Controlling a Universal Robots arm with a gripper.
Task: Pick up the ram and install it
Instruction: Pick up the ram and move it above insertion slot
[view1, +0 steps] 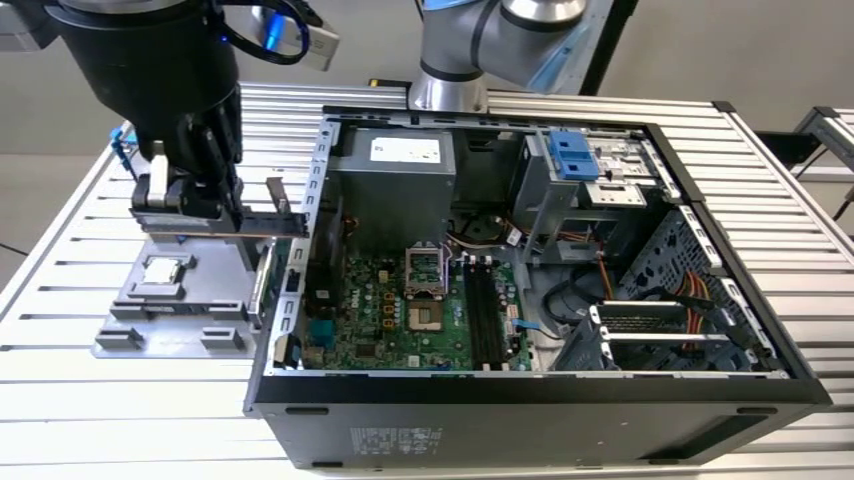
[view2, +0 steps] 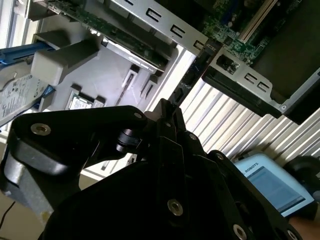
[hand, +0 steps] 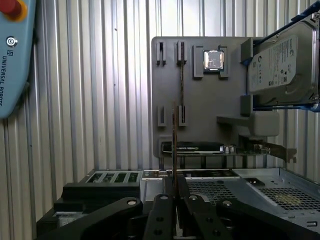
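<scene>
Tool (hand: 174, 192) clenched on ram (hand: 174, 140); stick edge-on, upright between fingers, held over gray fixture tray (hand: 200, 100), just beside open computer case (view1: 534, 420). Assessment: light, stiff, thin, fragile. Best hold on bare long edges, clear of chips and contacts.

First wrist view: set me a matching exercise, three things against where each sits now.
Things:
1 ram
2 hard drive
3 processor chip

Places:
A flat in a pocket of the grey holder
B clamped edge-on in the gripper
C in blue rails at the holder's edge

Pairs: 1-B; 2-C; 3-A
</scene>
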